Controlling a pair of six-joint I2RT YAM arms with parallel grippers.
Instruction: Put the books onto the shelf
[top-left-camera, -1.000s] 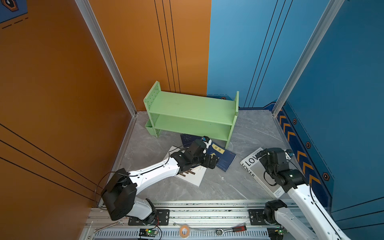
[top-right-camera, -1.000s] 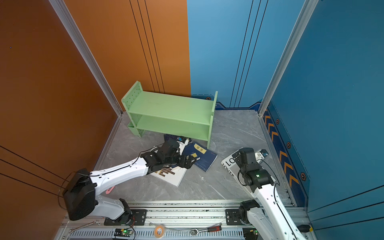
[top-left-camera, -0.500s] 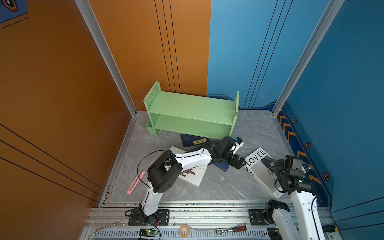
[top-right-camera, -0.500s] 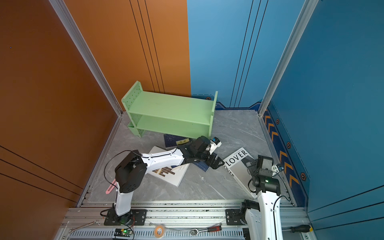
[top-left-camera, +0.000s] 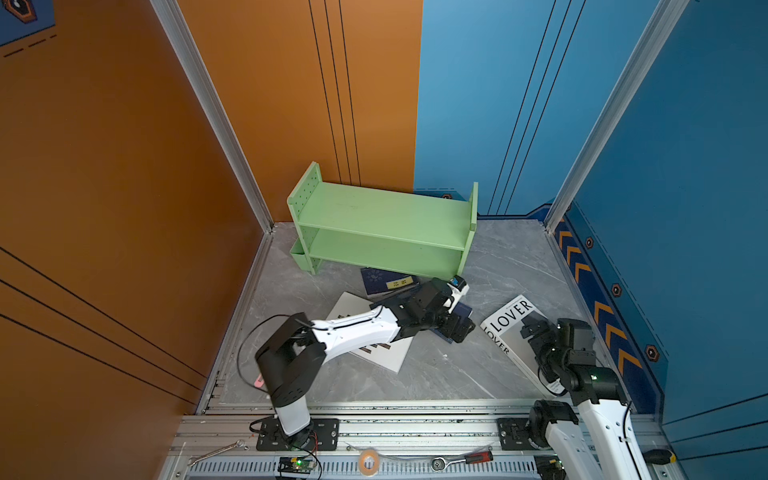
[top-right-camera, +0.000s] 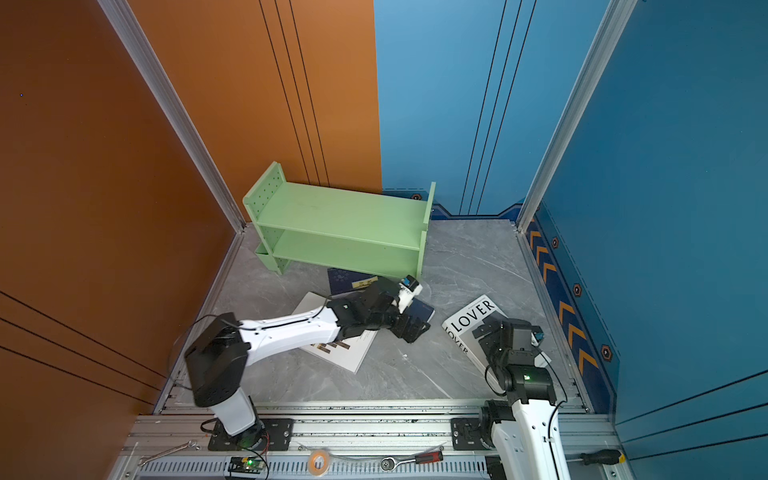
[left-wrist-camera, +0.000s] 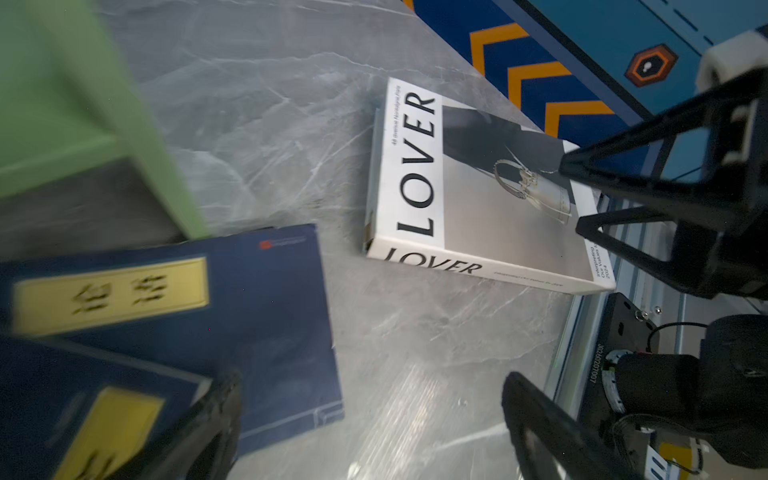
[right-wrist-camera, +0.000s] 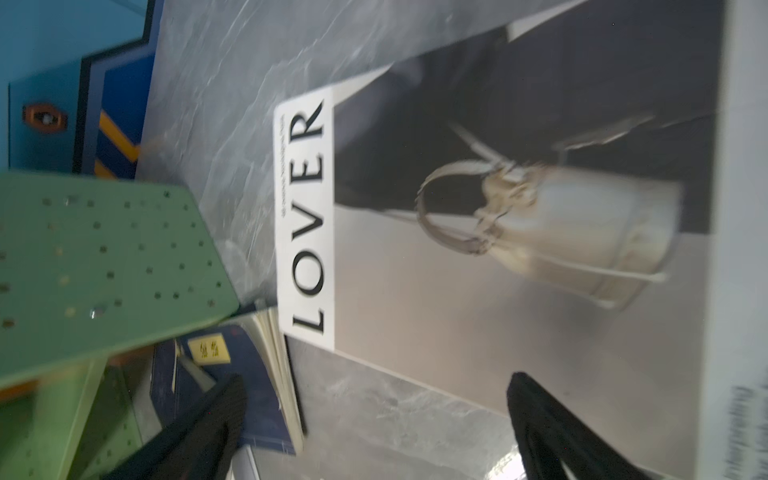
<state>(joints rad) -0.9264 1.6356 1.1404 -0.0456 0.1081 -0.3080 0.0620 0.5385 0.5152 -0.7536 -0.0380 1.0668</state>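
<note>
The grey counter (top-left-camera: 498, 266) carries everything, and nothing has been put away yet. The green shelf (top-left-camera: 382, 216) stands at the far side against the wall, and both its tiers are bare.

The white "LOVER" book (top-left-camera: 509, 320) lies flat at the near right. The other white book (top-left-camera: 382, 355), with the block pattern, lies flat at the near middle, partly under the left arm. The navy books lie overlapped on the counter just in front of the shelf. One (top-left-camera: 384, 280) shows its yellow label and another (top-left-camera: 463, 309) peeks out by the shelf's right leg, but the arm hides too much to count all three.

The left claw (top-left-camera: 457, 328) hangs low over the near edge of the navy pile, its jaws spread wide and holding nothing. The right claw (top-left-camera: 534, 334) hovers over the "LOVER" book, also gaping and empty.

By my reading all five books remain to be shelved, and the first pick-up has not begun.
</note>
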